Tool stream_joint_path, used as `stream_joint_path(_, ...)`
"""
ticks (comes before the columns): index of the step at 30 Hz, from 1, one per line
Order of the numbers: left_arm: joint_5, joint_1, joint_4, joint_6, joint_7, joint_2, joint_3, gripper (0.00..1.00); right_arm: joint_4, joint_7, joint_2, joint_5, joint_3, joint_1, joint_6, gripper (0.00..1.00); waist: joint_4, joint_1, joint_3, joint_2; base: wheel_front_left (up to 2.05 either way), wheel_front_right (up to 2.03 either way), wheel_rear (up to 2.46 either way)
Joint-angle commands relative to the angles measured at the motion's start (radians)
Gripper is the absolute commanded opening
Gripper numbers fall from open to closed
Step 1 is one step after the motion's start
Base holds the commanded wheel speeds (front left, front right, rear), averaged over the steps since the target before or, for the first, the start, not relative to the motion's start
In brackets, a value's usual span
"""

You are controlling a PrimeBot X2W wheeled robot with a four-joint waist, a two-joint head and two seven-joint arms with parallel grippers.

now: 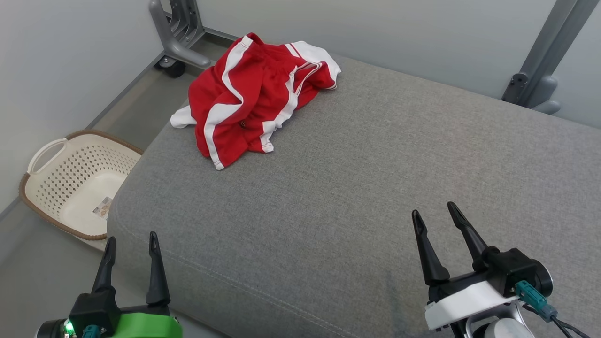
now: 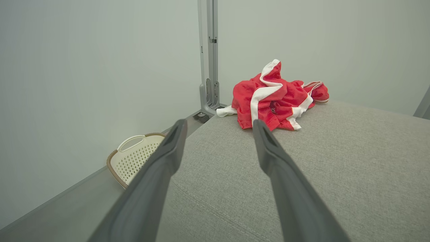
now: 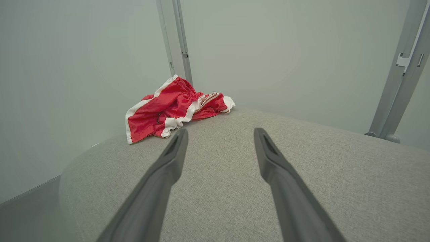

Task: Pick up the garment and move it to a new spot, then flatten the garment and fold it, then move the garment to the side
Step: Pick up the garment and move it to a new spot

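Observation:
The garment (image 1: 249,98) is a red piece with white stripes, crumpled in a heap at the far left corner of a grey cushioned surface (image 1: 366,188). It also lies ahead in the left wrist view (image 2: 273,99) and in the right wrist view (image 3: 171,111). My left gripper (image 1: 132,239) stands open at the near left edge of the cushion, empty, well short of the cloth. My right gripper (image 1: 435,211) stands open over the near right of the cushion, empty too. Both pairs of fingers (image 2: 168,151) (image 3: 174,154) point toward the heap.
A cream perforated basket (image 1: 75,183) with a brown rim sits on the floor to the left of the cushion. Grey metal frame legs stand at the back left (image 1: 181,37) and back right (image 1: 540,70). Pale walls close in behind and to the left.

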Motion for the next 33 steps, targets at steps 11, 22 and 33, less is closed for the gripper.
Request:
stream_joint_path(11, -0.023, -0.201, 0.042, -0.077, 0.0, 0.053, 0.039, 1.0, -0.033, -0.004, -0.004, -0.031, -0.088, 0.021, 0.0, 1.0, -0.019, 0.0, 0.053, 0.01, 0.0, 0.0, 0.0)
stream_joint_path(22, -0.119, -0.679, 0.215, -0.133, 0.16, 0.244, -0.025, 1.0, -0.057, -0.004, -0.005, -0.108, -0.109, -0.076, -0.001, 1.0, -0.176, 0.0, 0.238, 0.01, 0.0, 0.0, 0.0)
stream_joint_path(33, -0.298, -0.929, 0.511, -0.135, 0.335, 0.43, -0.166, 1.0, -0.085, -0.004, -0.004, -0.13, -0.127, -0.161, -0.001, 1.0, -0.37, 0.0, 0.41, 0.01, 0.0, 0.0, 0.0)
